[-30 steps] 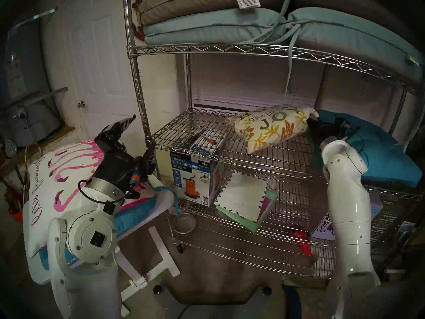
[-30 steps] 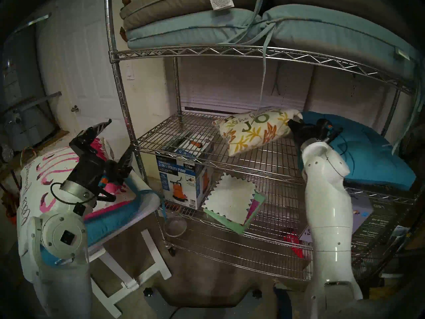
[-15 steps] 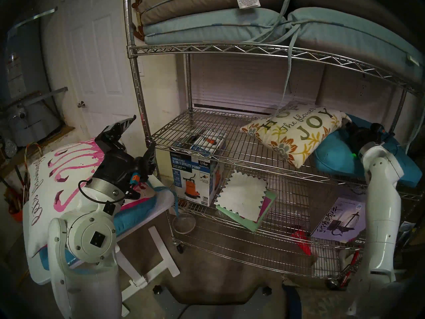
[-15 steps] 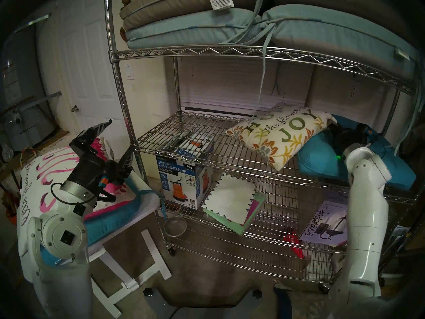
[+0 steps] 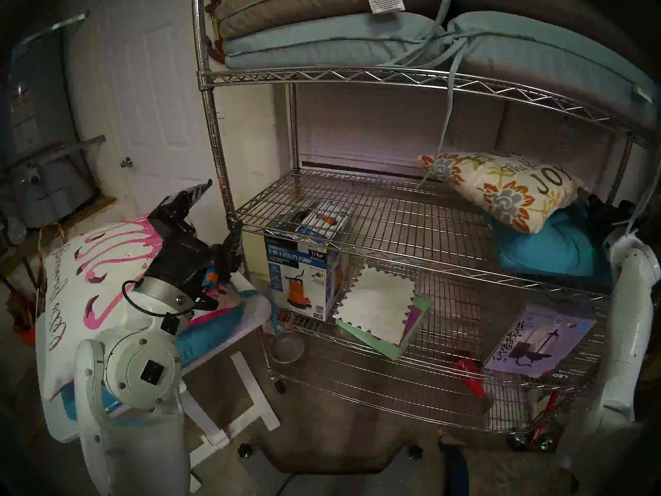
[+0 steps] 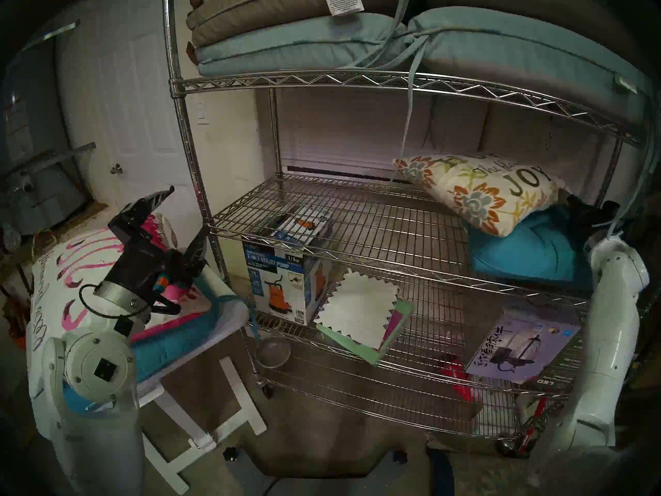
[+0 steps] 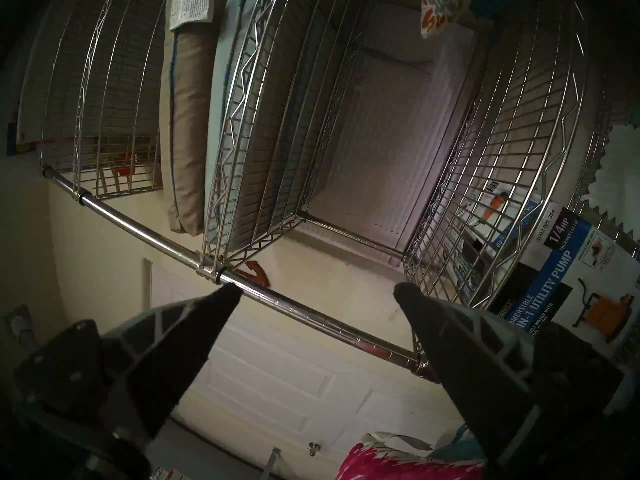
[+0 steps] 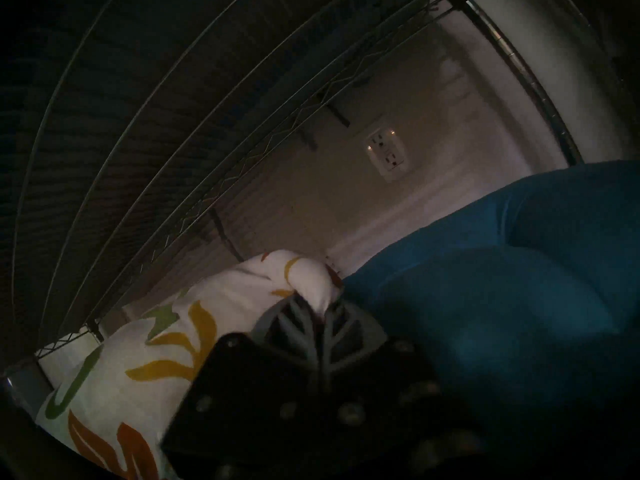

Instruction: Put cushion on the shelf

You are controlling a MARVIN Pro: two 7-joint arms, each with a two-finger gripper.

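Observation:
A cream floral cushion [image 5: 500, 187] lettered JOY lies tilted on the middle tier of the chrome wire shelf [image 5: 357, 212], at the right, its lower edge resting on a teal cushion [image 5: 547, 248]. My right gripper [image 5: 590, 203] is shut on the floral cushion's right corner; in the right wrist view its fingers [image 8: 317, 309] pinch the white fabric [image 8: 156, 347] beside the teal cushion [image 8: 485, 295]. My left gripper [image 5: 216, 212] is open and empty, next to the shelf's front left post [image 7: 311, 313], above a white cushion with a pink flamingo [image 5: 89, 269].
The flamingo cushion lies on a small white folding table [image 5: 250, 388]. A utility pump box [image 5: 300, 277], paper sheets [image 5: 379, 312], a glass bowl [image 5: 286, 346] and a lamp box [image 5: 536, 341] sit on the lower tiers. Seat cushions [image 5: 322, 44] fill the top tier.
My right arm has carried the floral cushion to the right along the middle tier, and it now rests on the teal cushion. The left arm has not moved.

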